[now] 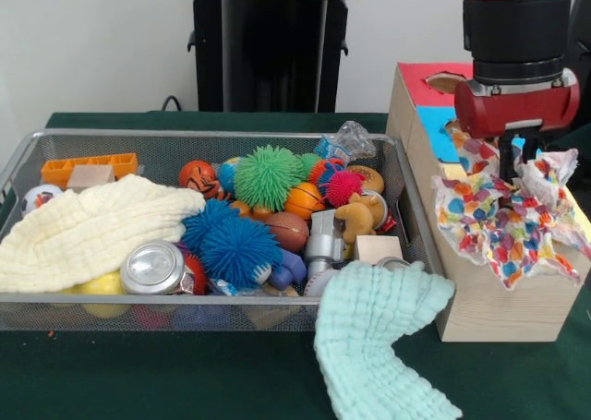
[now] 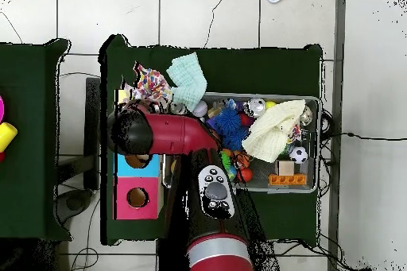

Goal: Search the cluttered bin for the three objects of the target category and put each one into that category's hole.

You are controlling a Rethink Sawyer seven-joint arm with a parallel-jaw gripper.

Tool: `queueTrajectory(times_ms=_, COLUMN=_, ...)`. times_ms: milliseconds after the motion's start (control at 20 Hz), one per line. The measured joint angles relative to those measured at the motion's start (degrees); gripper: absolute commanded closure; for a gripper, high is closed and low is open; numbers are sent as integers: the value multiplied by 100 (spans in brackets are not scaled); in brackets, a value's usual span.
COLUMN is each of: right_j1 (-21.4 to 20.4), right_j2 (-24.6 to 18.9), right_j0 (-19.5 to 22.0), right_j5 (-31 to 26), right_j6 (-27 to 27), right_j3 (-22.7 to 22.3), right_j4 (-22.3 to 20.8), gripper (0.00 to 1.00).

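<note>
Front view: one mesh bin [image 1: 18, 166], one wooden box [image 1: 489, 309] just beside its right wall. The box serves as landmark. Wrappers [image 1: 503, 222]: a crumpled multicoloured mass shows over the box; whether it is one, two or three pieces cannot be told. The gripper [image 1: 517, 166] hangs directly above the box, its lower end sunk among the wrappers; grip state cannot be told.

Bin contents, counted: one cream cloth [image 1: 88, 231] at the end farthest from the box, one green spiky ball [image 1: 268, 175], two blue spiky balls [image 1: 231, 245], one pink spiky ball [image 1: 343, 186], one silver can [image 1: 152, 268], one orange block [image 1: 88, 168]. One mint cloth [image 1: 379, 337] drapes over the bin's front rim near the box, onto the table.

Overhead view: the box [image 2: 137, 196] shows blue and pink panels and two round holes. Wrappers [image 2: 147, 87] hang at its yellow end, beside the mint cloth [image 2: 187, 79]. The arm [image 2: 171, 133] covers the gripper. The cream cloth [image 2: 274, 130] lies within the bin [image 2: 319, 145].
</note>
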State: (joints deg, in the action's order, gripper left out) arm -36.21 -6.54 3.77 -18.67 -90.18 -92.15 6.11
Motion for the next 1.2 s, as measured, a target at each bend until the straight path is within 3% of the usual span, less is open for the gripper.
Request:
queueTrajectory(times_ms=500, right_j1=87, right_j2=-2, right_j0=7, right_j5=-2, right_j6=0, right_j3=-22, right_j4=38, gripper=100)
queueTrajectory(times_ms=1200, right_j1=290, right_j2=-62, right_j0=59, right_j5=-103, right_j6=0, right_j3=-33, right_j4=545, gripper=100)
